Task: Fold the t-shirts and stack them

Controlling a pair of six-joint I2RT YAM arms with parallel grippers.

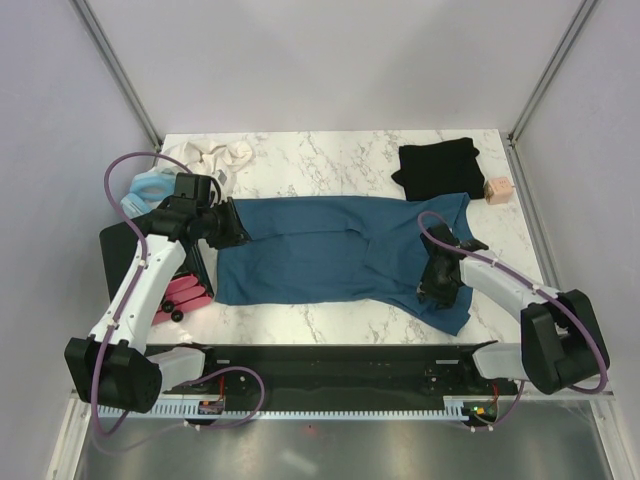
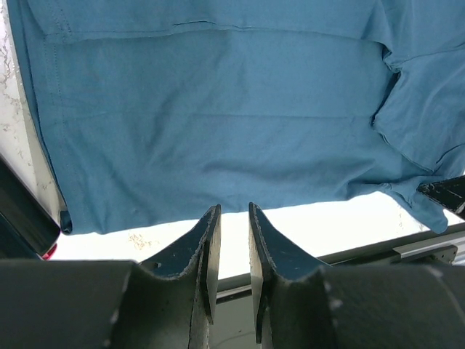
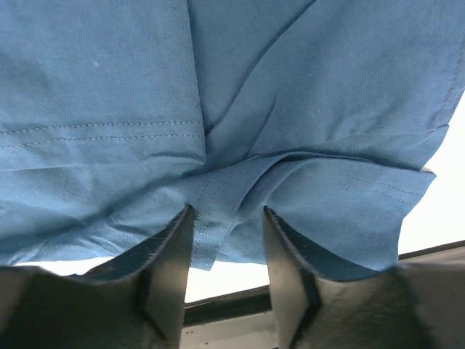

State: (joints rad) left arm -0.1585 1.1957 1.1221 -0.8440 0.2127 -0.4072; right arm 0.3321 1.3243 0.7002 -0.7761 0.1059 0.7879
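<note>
Right jaws straddle bunched edge of teal shirt (image 3: 94, 87).

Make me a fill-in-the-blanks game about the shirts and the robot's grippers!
The spread shirt is ___.
The folded shirt beside the cube is ___.
The left gripper holds ___.
The right gripper has blue ___ between its fingers.
Missing words: blue, black, nothing, cloth.
</note>
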